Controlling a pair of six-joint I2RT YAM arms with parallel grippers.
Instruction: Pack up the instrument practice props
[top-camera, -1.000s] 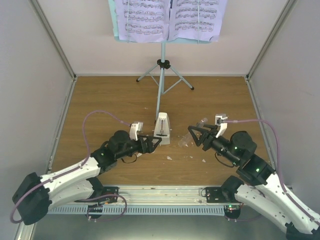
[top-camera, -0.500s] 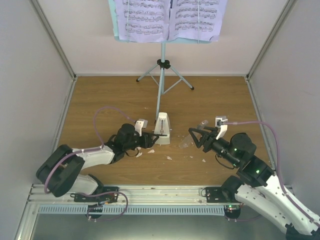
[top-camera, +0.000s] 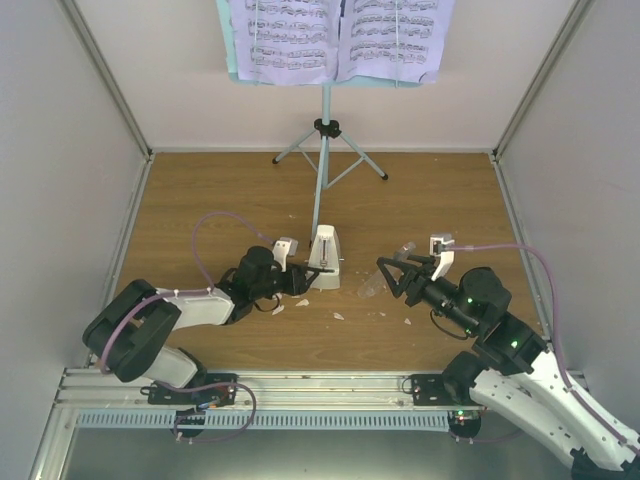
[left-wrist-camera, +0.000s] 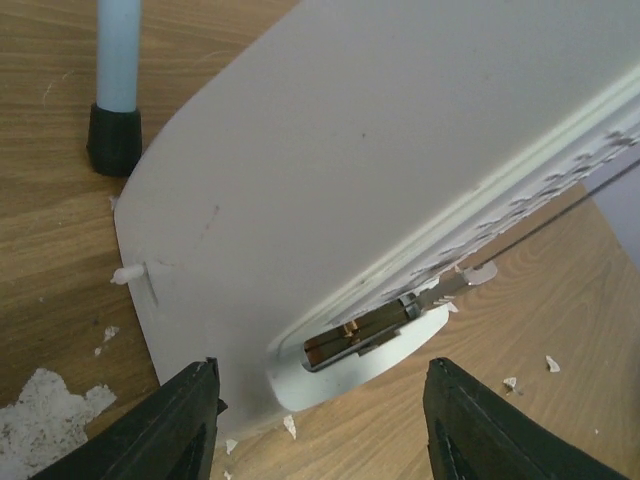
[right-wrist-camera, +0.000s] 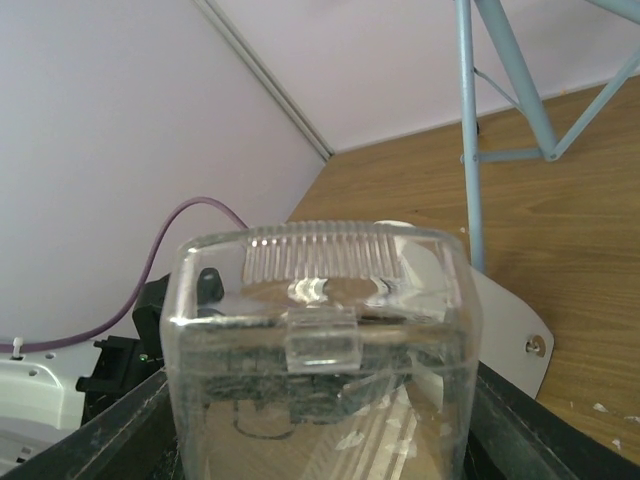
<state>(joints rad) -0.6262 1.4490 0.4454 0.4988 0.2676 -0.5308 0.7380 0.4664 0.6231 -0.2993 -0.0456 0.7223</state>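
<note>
Straddling the metronome (top-camera: 324, 256) on the bench (top-camera: 200, 200), the left hand (left-wrist-camera: 320, 402) sits spread, not yet clamped; the right hand (top-camera: 389, 277) pinches the clear cover (right-wrist-camera: 318, 330) near it. Capping looks next: squeeze, steady, align cover overhead.

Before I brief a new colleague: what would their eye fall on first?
The pale blue music stand rises at the back, sheet music spread across it. In the middle, a white metronome stands with the open left end effector straddling its base, while the right end effector grips a clear cover beside it.
</note>
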